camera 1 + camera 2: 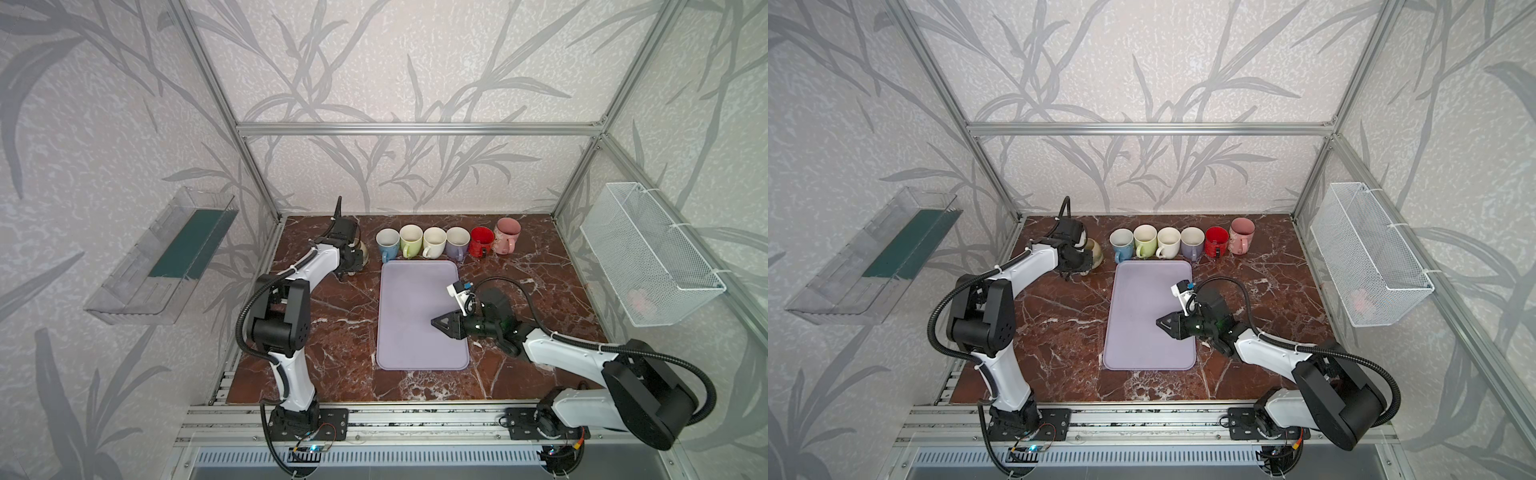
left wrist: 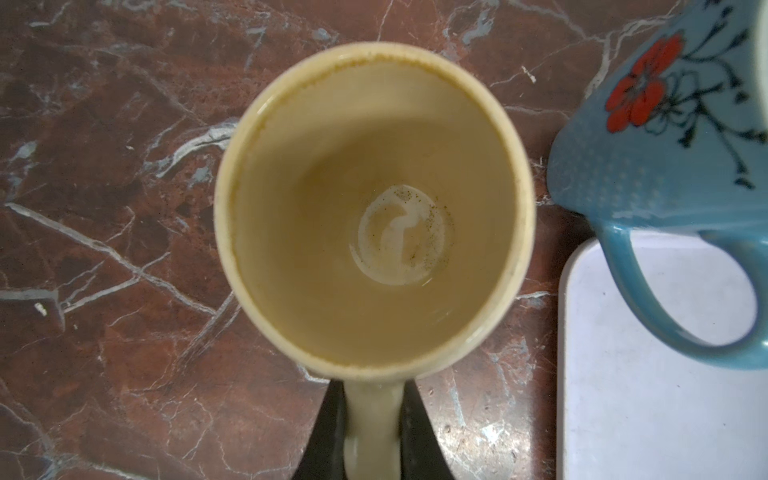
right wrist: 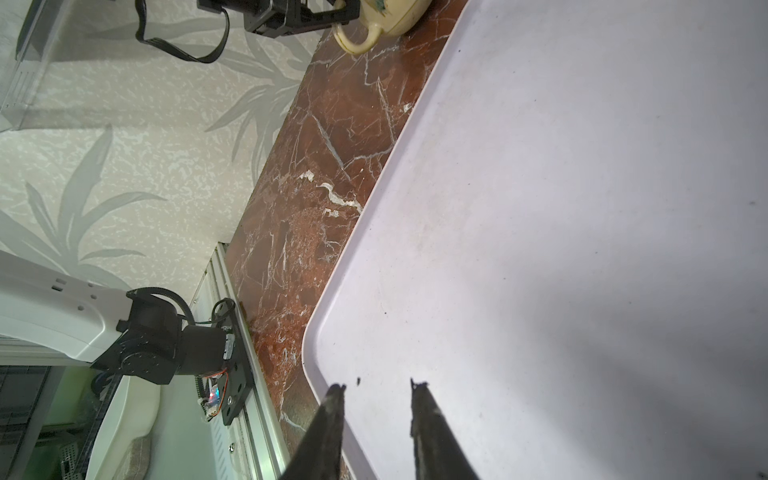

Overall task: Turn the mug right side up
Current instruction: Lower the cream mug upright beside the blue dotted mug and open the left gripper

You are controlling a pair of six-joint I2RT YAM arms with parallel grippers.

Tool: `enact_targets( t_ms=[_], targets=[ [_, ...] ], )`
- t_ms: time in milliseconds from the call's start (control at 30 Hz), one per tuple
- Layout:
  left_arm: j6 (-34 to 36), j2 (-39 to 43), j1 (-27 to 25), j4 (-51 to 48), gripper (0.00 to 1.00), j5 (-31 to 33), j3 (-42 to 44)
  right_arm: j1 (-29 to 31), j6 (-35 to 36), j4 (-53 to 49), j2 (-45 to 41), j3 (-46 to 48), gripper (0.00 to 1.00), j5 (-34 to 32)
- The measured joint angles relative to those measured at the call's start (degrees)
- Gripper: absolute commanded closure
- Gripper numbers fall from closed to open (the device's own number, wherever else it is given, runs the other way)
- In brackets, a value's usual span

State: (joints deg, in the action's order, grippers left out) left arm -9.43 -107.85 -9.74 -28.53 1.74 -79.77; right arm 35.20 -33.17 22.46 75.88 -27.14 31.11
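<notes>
The cream mug shows its empty inside to the left wrist camera, mouth facing up. My left gripper is shut on the mug's handle, one black finger on each side. In both top views the mug sits at the back left of the marble table, mostly hidden under the left gripper. Whether its base touches the table I cannot tell. My right gripper hangs over the lavender tray, open, nothing between its fingers.
Several upright mugs line the back edge: blue, green, white, lavender, red, pink. The blue mug stands close beside the cream one. A wire basket and a clear shelf hang on the side walls.
</notes>
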Motion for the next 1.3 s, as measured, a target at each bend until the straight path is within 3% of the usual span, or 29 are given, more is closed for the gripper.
enact_targets(
  t_ms=[900, 1300],
  targets=[
    [3.89, -6.69, -4.52, -1.05, 1.00, 4.98, -8.07, 0.00, -1.09, 1.66, 1.03, 0.66, 0.71, 0.44],
    [4.61, -6.71, -4.90, -1.03, 0.74, 5.05, -8.07, -1.27, -0.46, 0.79, 0.63, 0.66, 0.67, 0.33]
  ],
)
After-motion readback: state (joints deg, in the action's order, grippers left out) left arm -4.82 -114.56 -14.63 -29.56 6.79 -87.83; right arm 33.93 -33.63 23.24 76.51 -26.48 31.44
